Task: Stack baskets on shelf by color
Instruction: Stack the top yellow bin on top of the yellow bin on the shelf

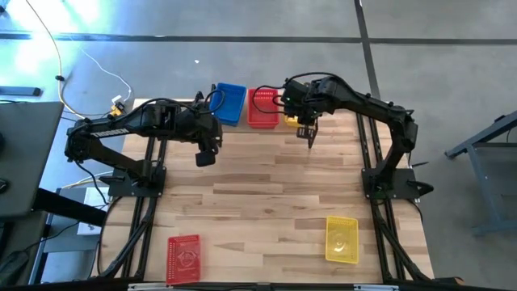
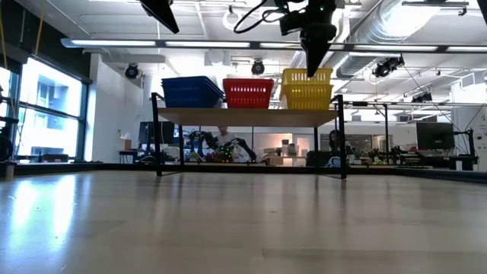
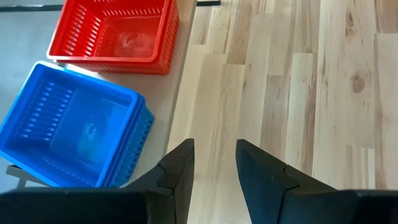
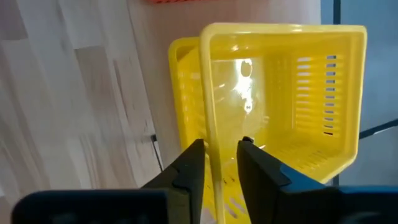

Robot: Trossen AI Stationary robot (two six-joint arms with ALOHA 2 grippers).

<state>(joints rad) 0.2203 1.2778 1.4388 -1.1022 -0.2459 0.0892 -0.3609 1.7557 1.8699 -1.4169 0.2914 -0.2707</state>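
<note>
The shelf (image 2: 251,116) stands at the table's far edge. On it are a blue basket stack (image 1: 230,103), a red basket (image 1: 262,107) and a yellow stack (image 2: 307,91). My right gripper (image 4: 221,158) is above the shelf's right end, opening on the top yellow basket (image 4: 292,93), which sits offset over a lower yellow basket (image 4: 179,93). My left gripper (image 3: 214,162) hovers narrowly open and empty over the table, just near of the blue stack (image 3: 68,130). A loose red basket (image 1: 183,257) and a loose yellow basket (image 1: 342,238) lie at the table's near edge. My right gripper is letting go of the top yellow basket at the rim of its near wall (image 4: 210,134), with one finger inside the basket and one outside. The fingers come from above and point down. The basket stays upright over the lower yellow basket; whether it rests in that basket I cannot tell.
The middle of the tabletop (image 1: 266,186) lies bare between the shelf and the two loose baskets. The shelf's black legs (image 2: 341,144) stand on the table's far part. The room shows behind the shelf.
</note>
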